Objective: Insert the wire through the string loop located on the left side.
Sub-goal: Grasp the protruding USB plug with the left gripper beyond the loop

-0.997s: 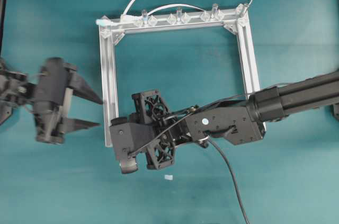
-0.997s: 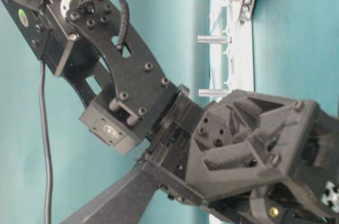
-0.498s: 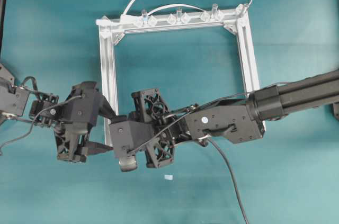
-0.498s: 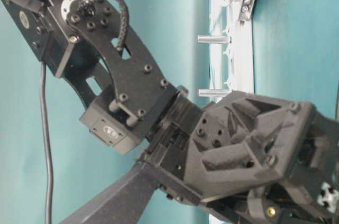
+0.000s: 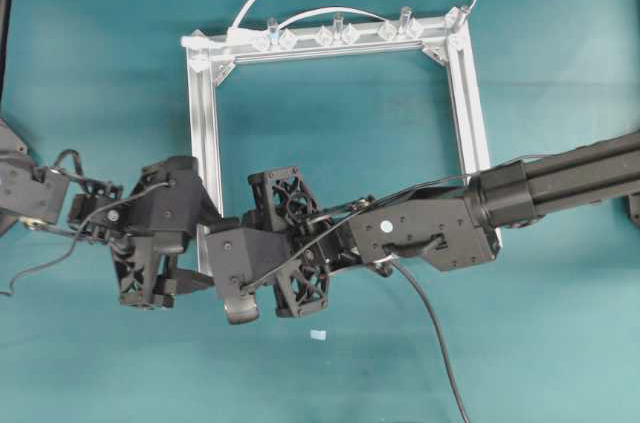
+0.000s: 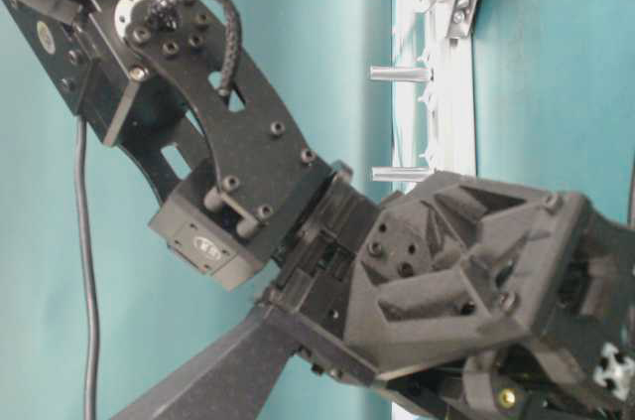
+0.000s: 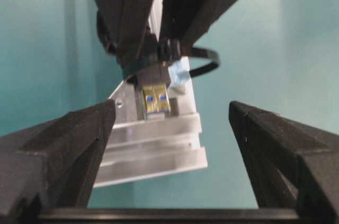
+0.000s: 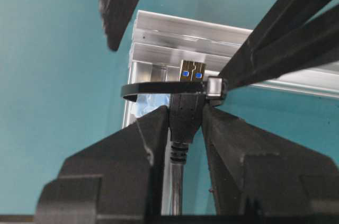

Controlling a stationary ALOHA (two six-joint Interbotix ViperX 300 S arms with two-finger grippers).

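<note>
Right wrist | wire [image 8: 185, 110] plug tip through string loop [image 8: 159, 89] | cable cropped below

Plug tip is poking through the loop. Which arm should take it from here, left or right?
Left, probably. The left gripper is open, facing the plug where it exits the string loop. The right gripper is shut on the plug's body, behind the loop.
</note>
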